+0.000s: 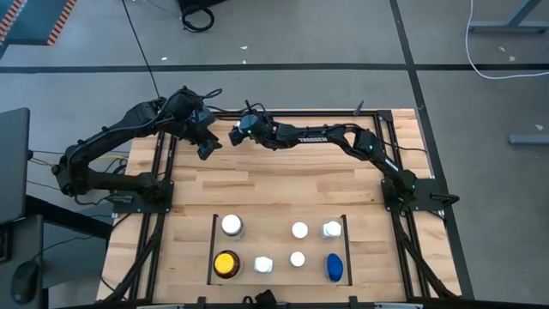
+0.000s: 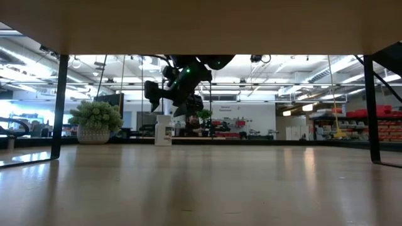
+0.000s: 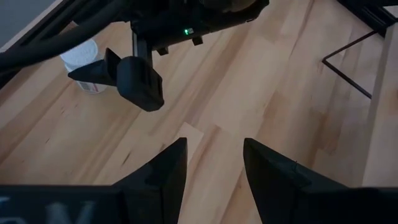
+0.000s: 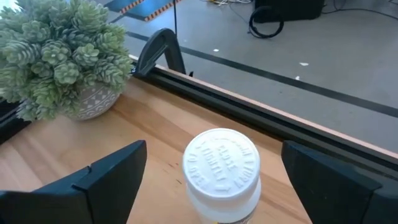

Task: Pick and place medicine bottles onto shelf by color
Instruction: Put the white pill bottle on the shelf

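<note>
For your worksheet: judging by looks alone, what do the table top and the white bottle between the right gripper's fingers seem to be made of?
Table top: seemingly light wood planks, smooth finish; grain and plank seams show.
White bottle: probably plastic, matte; its cap bears moulded raised lettering.
Right gripper: open around it.

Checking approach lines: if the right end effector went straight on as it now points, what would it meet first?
A white-capped bottle, standing between the open fingers of the right end effector near the table's far edge. How far ahead is unclear.

Even, bright overhead light falls on the counter (image 1: 283,184); shadows are soft. In the low view, ceiling lamps (image 2: 301,88) glare and the near counter surface blurs, with a dim sheen.
</note>
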### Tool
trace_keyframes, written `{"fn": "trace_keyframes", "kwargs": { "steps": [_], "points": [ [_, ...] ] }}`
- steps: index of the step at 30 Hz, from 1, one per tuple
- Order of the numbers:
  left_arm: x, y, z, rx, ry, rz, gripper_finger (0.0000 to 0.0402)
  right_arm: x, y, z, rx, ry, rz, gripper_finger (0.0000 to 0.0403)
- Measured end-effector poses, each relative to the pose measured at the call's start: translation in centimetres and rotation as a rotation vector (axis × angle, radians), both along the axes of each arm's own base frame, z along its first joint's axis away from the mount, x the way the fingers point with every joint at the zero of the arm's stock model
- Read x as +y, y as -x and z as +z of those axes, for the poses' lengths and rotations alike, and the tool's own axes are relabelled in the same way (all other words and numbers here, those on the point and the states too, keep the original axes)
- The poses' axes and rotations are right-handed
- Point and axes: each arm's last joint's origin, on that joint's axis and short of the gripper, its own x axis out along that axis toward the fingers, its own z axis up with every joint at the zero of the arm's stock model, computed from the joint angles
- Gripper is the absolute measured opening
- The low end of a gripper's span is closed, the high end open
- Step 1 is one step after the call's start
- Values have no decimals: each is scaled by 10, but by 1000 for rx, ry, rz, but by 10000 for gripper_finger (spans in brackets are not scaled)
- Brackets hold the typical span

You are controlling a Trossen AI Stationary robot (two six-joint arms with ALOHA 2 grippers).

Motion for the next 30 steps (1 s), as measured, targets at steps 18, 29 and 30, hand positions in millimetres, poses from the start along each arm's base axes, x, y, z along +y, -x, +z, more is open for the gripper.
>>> {"fn": "trace_keyframes", "kwargs": {
  "steps": [18,29,30],
  "points": [
    [0,0,0,-2,17,20,164,-4,2,-2,26,-15,19,292],
    [0,0,0,-2,17,21,164,-7,3,-3,27,-28,35,236],
    [0,0,0,-2,17,21,165,-7,3,-3,28,-29,36,229]
  ]
}}
